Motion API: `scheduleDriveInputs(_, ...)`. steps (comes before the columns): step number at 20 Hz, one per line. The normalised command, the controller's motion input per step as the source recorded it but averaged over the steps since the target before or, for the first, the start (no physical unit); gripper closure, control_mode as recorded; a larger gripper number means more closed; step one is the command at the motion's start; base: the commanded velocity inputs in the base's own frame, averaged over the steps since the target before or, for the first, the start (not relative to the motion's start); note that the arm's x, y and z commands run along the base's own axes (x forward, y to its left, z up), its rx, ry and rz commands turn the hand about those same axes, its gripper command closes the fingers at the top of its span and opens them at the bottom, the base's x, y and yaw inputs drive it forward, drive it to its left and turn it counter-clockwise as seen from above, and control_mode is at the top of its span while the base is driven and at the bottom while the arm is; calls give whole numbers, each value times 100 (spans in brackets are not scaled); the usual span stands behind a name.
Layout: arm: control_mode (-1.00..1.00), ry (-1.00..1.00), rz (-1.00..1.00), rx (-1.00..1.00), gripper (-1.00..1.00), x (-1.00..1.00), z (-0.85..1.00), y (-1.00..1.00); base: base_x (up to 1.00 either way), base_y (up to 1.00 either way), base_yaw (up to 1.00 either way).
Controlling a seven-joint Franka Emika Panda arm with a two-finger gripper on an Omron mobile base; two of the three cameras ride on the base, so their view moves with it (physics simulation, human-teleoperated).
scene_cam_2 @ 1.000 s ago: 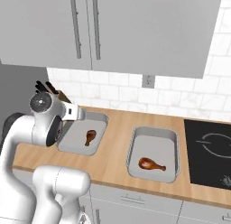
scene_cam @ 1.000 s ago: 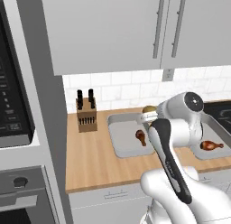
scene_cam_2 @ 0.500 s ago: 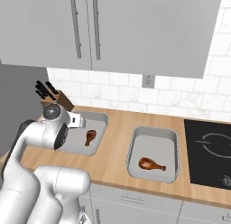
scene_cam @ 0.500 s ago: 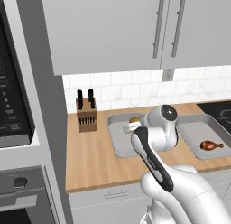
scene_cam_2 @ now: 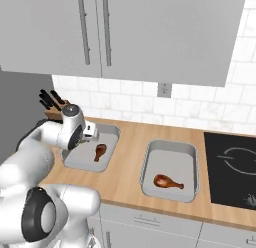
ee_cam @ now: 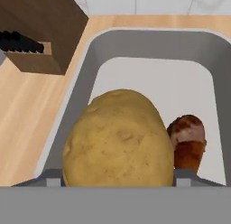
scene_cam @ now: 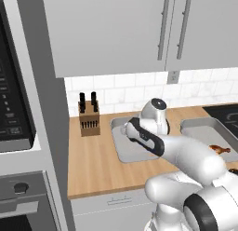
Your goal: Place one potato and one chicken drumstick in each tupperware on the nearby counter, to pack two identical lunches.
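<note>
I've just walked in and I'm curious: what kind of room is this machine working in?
It looks like a home kitchen, computer-drawn: a wooden counter under grey wall cabinets, a black stovetop, and a knife block by the tiled wall.

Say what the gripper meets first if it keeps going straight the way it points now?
Likely the grey floor of the left tupperware. The gripper carries the potato, which would touch down first, next to the drumstick. Depth is hard to judge.

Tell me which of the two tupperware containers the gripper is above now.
The tupperware nearest the knife block. The gripper hangs over it with a potato; the other tupperware, beside the stovetop, holds just a drumstick.
</note>
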Motion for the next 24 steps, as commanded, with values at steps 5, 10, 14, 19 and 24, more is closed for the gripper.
scheduleDriveInputs(5, -100, -1, 0, 0, 100, 31, -52, 1, 0, 0, 0)
scheduleDriveInputs(10, -100, -3, 0, 0, 100, 21, -55, 1, 0, 0, 0)
scheduleDriveInputs(14, -100, 0, 0, 0, -100, 15, -19, 0, 0, 0, 0)
scheduleDriveInputs(19, -100, 0, 0, 0, -100, 9, 0, 0, 0, 0, 0)
scheduleDriveInputs(24, -100, -2, -5, 0, -100, 2, 44, 0, 0, 0, 0)
